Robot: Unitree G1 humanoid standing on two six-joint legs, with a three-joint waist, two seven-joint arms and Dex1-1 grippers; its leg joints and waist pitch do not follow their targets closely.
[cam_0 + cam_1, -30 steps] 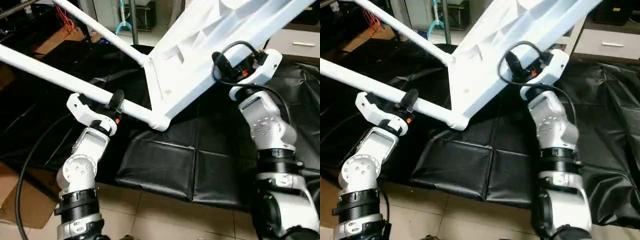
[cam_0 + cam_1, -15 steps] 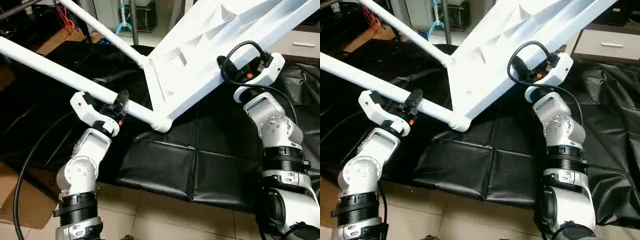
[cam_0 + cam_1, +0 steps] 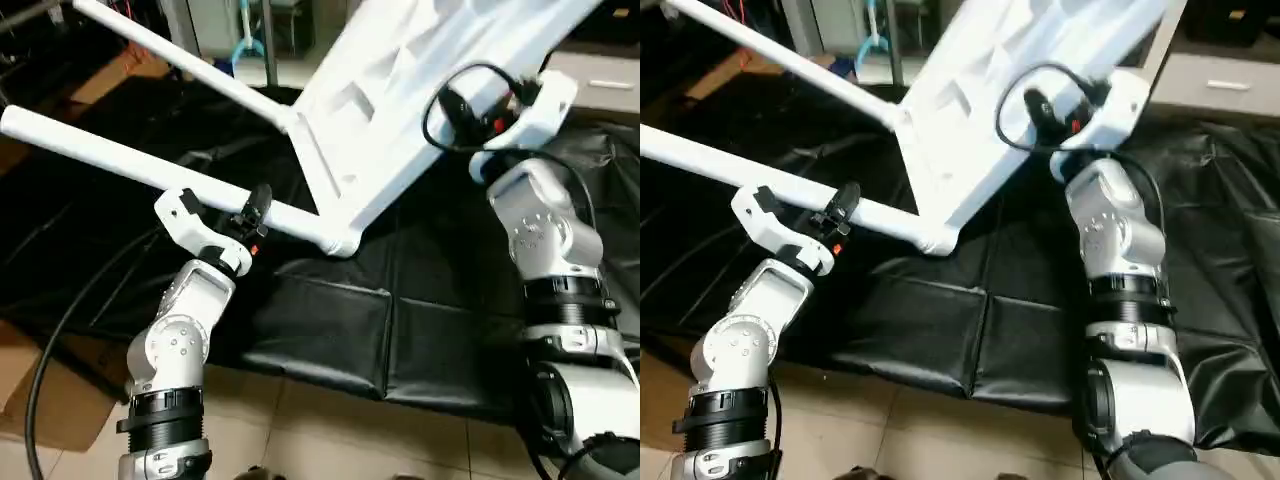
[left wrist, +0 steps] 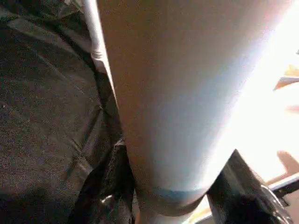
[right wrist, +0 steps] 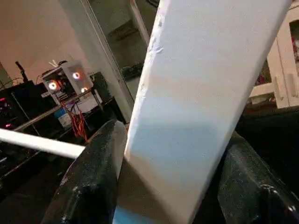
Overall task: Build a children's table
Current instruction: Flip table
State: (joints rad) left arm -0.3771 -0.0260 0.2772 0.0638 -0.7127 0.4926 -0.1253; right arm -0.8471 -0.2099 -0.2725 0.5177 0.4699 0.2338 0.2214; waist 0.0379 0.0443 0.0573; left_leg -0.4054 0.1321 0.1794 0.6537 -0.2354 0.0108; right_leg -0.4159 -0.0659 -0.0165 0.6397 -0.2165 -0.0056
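Black work table cover below; left gripper point(image 3: 222, 222) clamps near leg point(image 3: 130, 165), right gripper point(image 3: 500, 100) clamps tilted tabletop point(image 3: 420, 90); next, likely righting it

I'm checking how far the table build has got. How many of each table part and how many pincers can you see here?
Table tops: 1, the white table top, tilted.
Screwed-in legs: 2, the near leg and the far leg.
Pincers: 2, the left pincer on the near leg and the right pincer clamped on the top's edge.
Total: 5.
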